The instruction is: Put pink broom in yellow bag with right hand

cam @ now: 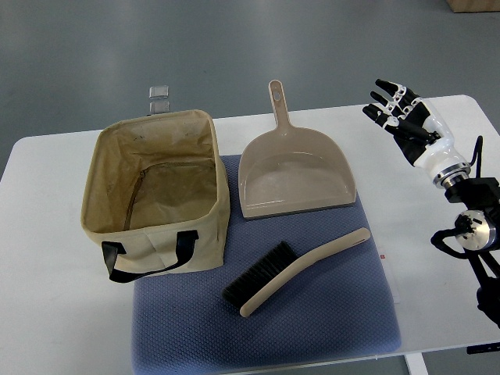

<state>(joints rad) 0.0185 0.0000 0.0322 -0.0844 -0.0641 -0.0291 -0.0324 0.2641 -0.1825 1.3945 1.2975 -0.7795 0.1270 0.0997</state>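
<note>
The right hand (398, 109) hangs in the air over the far right part of the white tabletop (47, 234), its black-and-white fingers (388, 98) spread apart and holding nothing. It is well away from the thing it is meant to take. The left arm is nowhere to be seen.

The broom (293, 268), a small hand brush with a curved handle and black bristles, lies flat on the blue textured mat (328, 320), its bristles toward the bag and its handle tip pointing toward the right. From here the handle looks more beige than pink, though the light may be washing the colour out. The soft, open-topped fabric bag (156, 191), pale yellow-tan with dark straps, sits at the mat's left edge, its mouth open and nothing showing inside.

The risks, as I judge them: the handle lies low against the mat, so the fingers could slide over it or nudge it round instead of closing under it. The matching beige plastic dustpan (293, 176) rests just behind the brush and could get knocked on the reach. The bag's walls are limp, and a long brush carried in at an angle might catch the rim and fold it inward.

By count: one brush, one dustpan, one bag, one mat, one hand in view.
</note>
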